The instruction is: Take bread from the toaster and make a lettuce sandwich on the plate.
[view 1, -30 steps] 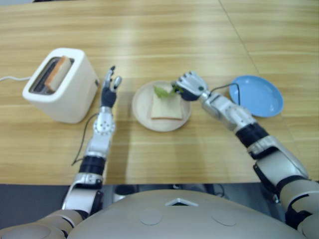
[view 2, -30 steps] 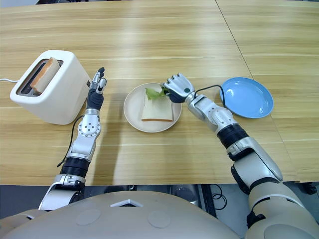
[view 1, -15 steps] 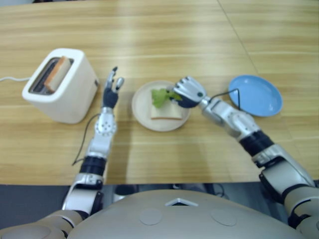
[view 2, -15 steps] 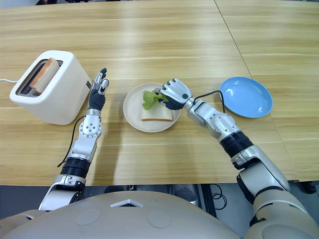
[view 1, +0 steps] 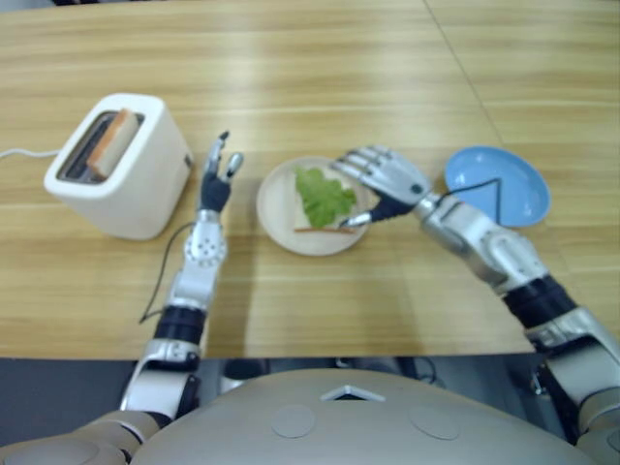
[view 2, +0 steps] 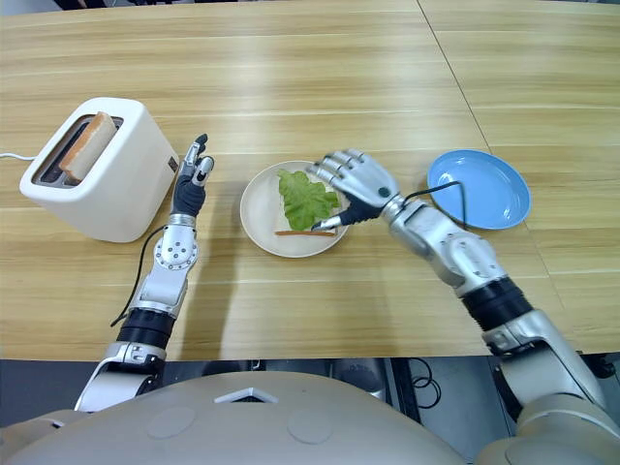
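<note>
A green lettuce leaf point(view 2: 306, 200) lies flat on a slice of bread point(view 2: 300, 227) on the cream plate point(view 2: 258, 219) at the table's middle. My right hand point(view 2: 356, 187) hovers just right of the leaf, open with fingers spread, holding nothing. The white toaster point(view 2: 93, 184) stands at the left with one slice of bread point(view 2: 86, 142) sticking up from its slot. Between toaster and plate my left hand point(view 2: 190, 178) stands upright, fingers extended and open, touching nothing.
An empty blue plate point(view 2: 481, 188) sits to the right of my right hand, with a black cable point(view 2: 438, 191) arcing over its left rim. The toaster's white cord point(view 2: 10, 156) runs off the left edge. Bare wooden table lies beyond and in front.
My right hand carried the lettuce over the bread, laid it flat and let go, then opened and drew back to the right. The left hand barely moved.
</note>
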Available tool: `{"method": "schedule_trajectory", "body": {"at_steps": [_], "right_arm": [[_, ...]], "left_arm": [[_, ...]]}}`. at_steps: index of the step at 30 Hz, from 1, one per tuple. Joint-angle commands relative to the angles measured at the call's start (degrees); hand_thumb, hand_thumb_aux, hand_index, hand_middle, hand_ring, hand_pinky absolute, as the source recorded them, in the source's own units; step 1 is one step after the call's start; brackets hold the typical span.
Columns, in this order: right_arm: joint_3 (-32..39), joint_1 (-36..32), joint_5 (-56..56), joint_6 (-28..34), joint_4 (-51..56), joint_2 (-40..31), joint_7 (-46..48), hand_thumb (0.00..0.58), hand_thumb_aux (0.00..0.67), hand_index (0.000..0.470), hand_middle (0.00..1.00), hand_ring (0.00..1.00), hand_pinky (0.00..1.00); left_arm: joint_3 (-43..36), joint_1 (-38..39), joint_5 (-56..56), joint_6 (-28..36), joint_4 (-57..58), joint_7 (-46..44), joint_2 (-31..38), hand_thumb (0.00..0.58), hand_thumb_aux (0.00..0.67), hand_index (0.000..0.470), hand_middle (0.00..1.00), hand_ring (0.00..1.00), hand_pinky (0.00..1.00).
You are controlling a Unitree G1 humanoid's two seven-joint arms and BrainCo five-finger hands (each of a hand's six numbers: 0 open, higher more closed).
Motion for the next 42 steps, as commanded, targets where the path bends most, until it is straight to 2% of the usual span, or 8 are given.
{"method": "schedule_trajectory", "body": {"at_steps": [1,28,29,31,35,37,38,42], "right_arm": [[-9.18,2.05,9.68,0.71,-5.43,0.15,1.36,0.000,0.000,0.000,0.00,0.00,0.00],[-19.00,10.43,22.83,-2.65,-1.53,12.19,1.25,0.000,0.000,0.000,0.00,0.00,0.00],[-19.04,10.63,22.71,-2.67,-1.62,12.20,1.23,0.000,0.000,0.000,0.00,0.00,0.00],[-19.05,11.11,22.29,-2.67,-1.67,12.18,1.08,0.000,0.000,0.000,0.00,0.00,0.00],[-19.32,11.53,21.26,-2.40,-1.74,12.10,0.41,0.000,0.000,0.000,0.00,0.00,0.00],[-19.51,11.74,20.97,-2.37,-1.73,12.13,0.15,0.000,0.000,0.000,0.00,0.00,0.00],[-19.54,11.82,20.78,-2.34,-1.72,12.13,-0.03,0.000,0.000,0.000,0.00,0.00,0.00],[-19.67,12.33,19.93,-2.07,-1.70,12.38,-0.68,0.000,0.000,0.000,0.00,0.00,0.00]], "left_arm": [[1.60,2.02,8.23,3.24,-17.34,1.07,2.79,0.000,0.000,0.000,0.00,0.00,0.00],[11.74,6.96,30.31,32.83,-8.69,-15.37,27.20,0.000,0.000,0.000,0.00,0.00,0.00],[12.19,6.78,29.44,33.16,-8.64,-15.26,26.95,0.379,0.276,0.189,0.00,0.00,0.00],[13.27,6.21,27.63,33.85,-8.86,-14.94,26.63,0.379,0.276,0.189,0.00,0.00,0.00],[15.00,5.51,25.02,33.66,-11.05,-12.94,26.72,0.580,0.670,0.460,0.00,0.00,0.00],[15.70,5.15,23.41,32.56,-12.28,-11.30,26.69,0.580,0.670,0.460,0.18,0.18,0.18],[15.82,4.93,22.57,31.82,-12.90,-10.78,26.58,0.580,0.670,0.460,0.96,0.96,0.96],[15.49,4.38,21.01,29.68,-15.30,-8.38,25.98,0.580,0.670,0.460,1.00,1.00,1.00]]}}
